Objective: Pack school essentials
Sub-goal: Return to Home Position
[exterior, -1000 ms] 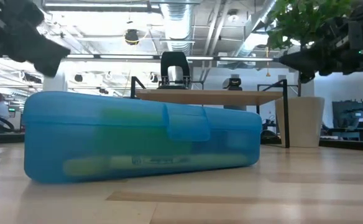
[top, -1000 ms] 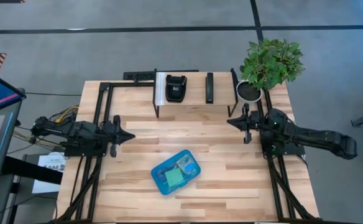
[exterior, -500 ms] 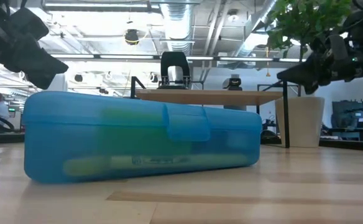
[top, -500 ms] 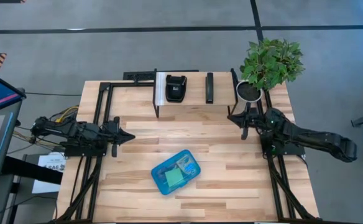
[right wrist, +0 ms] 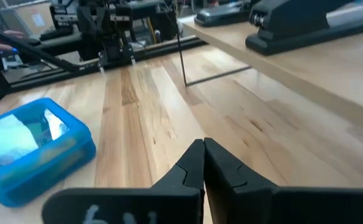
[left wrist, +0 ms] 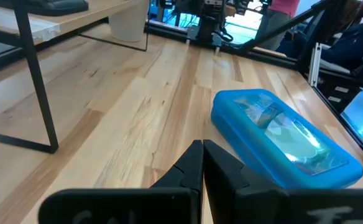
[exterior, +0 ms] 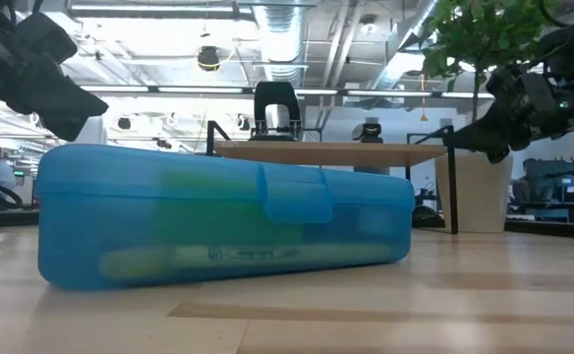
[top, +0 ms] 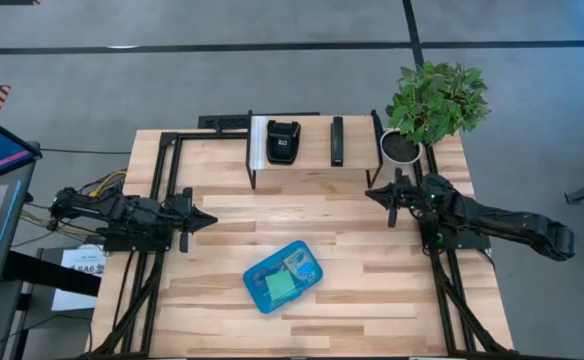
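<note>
- The blue supply box (top: 283,276) lies on the table (top: 372,295) towards its near side, roughly midway between the two arms and well apart from both; its lid is down and the clasp sits flat on the front wall in the low view
- The school essentials are inside it: a green sticky-note pad (top: 277,287) shows through the lid from above, and a long yellow-green marker (exterior: 238,258) lies along the bottom in the low view; the other items are too blurred by the plastic to tell apart
- The left gripper (top: 208,219) hangs over the left side of the table, pointing inward, its two fingers pressed together on nothing
- The right gripper (top: 371,195) sits over the right side, near the potted plant (top: 435,98), fingers likewise together and empty
- Judging from the shut box and the empty claws, packing is done and the step in hand is the retreat to the rest pose
- The next move asks little: each arm should settle into its parked posture without grasping anything, and the right one should keep clear of the plant pot and the black rack (top: 253,150) beside it
</note>
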`<state>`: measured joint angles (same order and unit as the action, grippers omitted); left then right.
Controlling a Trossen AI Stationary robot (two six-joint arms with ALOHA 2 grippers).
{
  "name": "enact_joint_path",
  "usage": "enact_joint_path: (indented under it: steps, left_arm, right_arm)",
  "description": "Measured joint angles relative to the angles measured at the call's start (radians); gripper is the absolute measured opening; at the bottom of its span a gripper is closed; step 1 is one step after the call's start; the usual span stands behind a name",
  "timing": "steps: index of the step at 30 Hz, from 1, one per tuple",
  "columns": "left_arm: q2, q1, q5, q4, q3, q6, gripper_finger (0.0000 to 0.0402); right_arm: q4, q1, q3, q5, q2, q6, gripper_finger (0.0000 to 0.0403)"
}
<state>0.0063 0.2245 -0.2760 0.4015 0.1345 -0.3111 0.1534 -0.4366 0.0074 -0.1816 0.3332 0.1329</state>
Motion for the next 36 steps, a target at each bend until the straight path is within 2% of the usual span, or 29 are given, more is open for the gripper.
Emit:
enact_joint_path:
  steps: [12,36]
  left_arm:
    - [0.000,0.000,0.000,0.000,0.000,0.000,0.0000]
    - [0.000,0.000,0.000,0.000,0.000,0.000,0.0000]
  right_arm:
    - [-0.074,0.000,0.000,0.000,0.000,-0.001,0.0028]
    - [-0.075,0.000,-0.001,0.000,0.000,-0.001,0.0029]
